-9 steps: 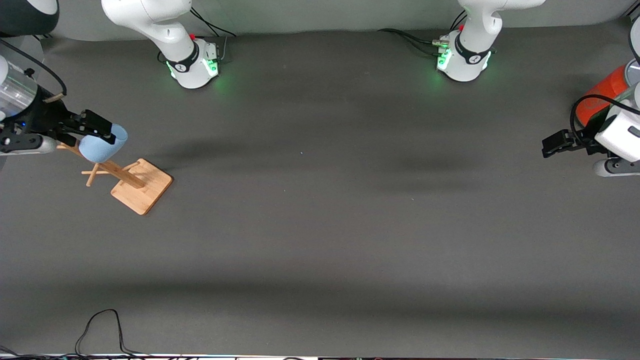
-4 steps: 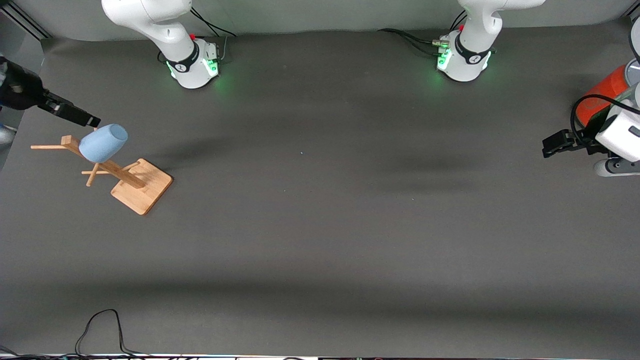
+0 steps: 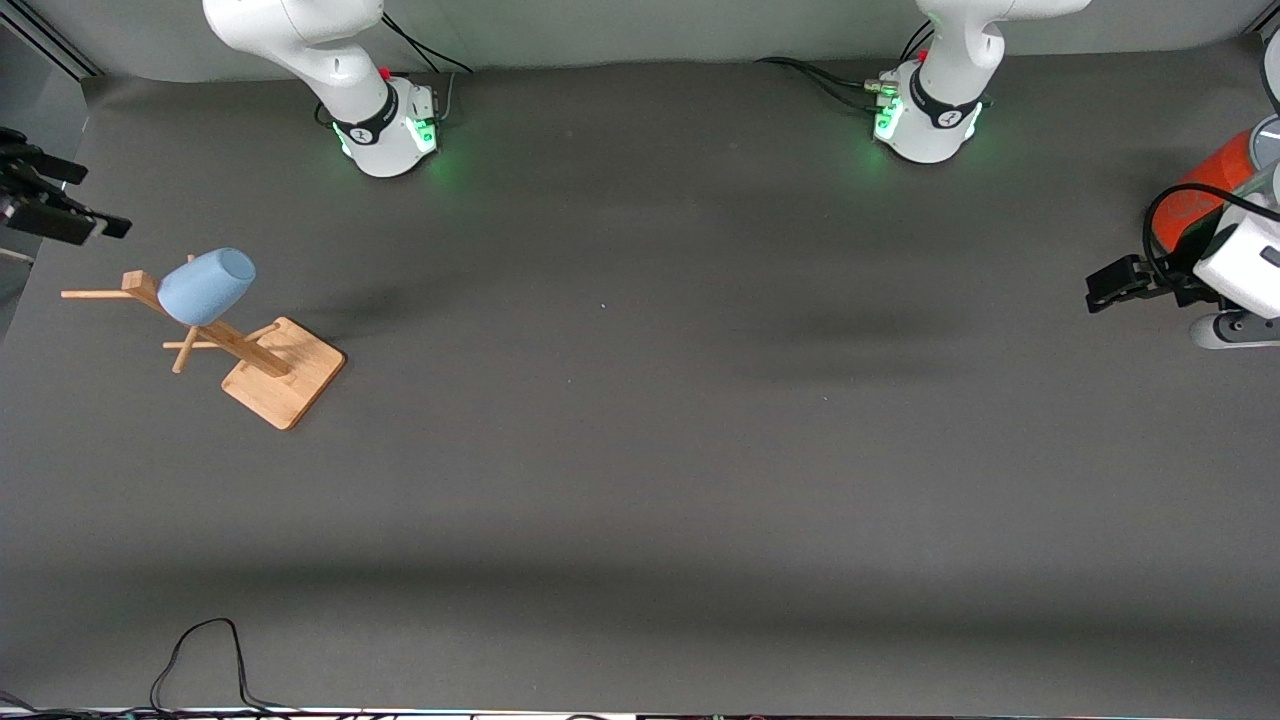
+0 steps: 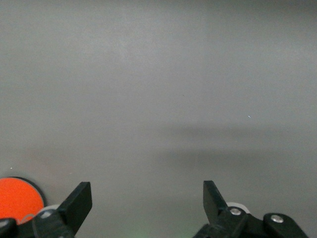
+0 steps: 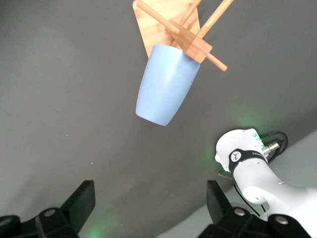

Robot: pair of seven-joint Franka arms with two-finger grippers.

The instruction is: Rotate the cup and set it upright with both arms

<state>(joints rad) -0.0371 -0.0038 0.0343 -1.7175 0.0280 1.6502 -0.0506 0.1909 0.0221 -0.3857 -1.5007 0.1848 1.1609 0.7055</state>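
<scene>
Right gripper [image 3: 60, 205]: fingers apart, empty, over the worktop [image 3: 640, 450] edge at the right arm's end.
Cup [image 3: 206, 285]: mouth-down on a peg of wooden rack [image 3: 270, 375], near that edge.
Left gripper [image 3: 1112, 283]: fingers apart, empty, at the left arm's end beside orange container [image 3: 1195, 195].

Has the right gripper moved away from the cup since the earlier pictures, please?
Yes. The right gripper, open, has drawn back from the cup on the wooden rack, toward the right arm's end of the table.

bare desk [image 3: 640, 450] spans the middle; wooden rack [image 3: 270, 370] with the cup [image 3: 207, 286] on it crowds the right arm's end.
</scene>
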